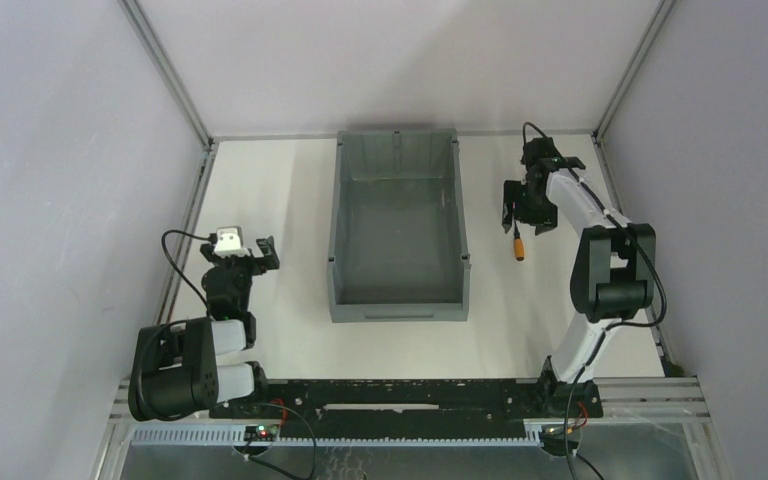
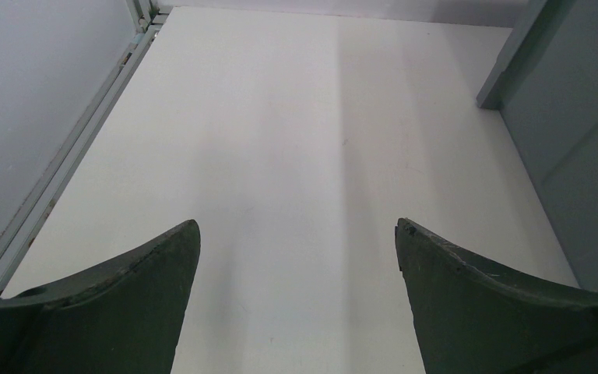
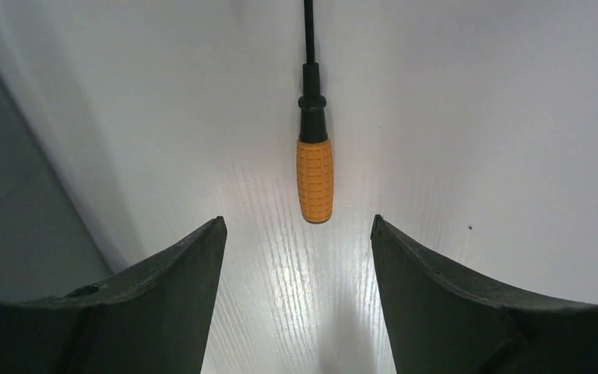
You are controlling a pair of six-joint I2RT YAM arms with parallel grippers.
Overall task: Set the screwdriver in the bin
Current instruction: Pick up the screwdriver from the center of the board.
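Note:
The screwdriver [image 1: 519,250], with an orange handle and a thin black shaft, lies on the white table just right of the bin [image 1: 398,300]. In the right wrist view the screwdriver [image 3: 314,179] lies straight ahead, handle end nearest, just beyond my fingertips and apart from them. My right gripper [image 3: 298,222] is open and empty; in the top view the right gripper [image 1: 526,215] hovers right of the bin's far half. The grey bin holds nothing I can see. My left gripper [image 2: 297,226] is open and empty over bare table, left of the bin [image 2: 568,156]; the top view shows the left gripper [image 1: 243,258] there too.
The bin's outer wall [image 3: 8,195] runs along the left of the right wrist view. Grey enclosure walls and metal frame rails [image 1: 198,190] border the table on the left, right and back. The arm bases stand on a black rail [image 1: 400,395] at the near edge.

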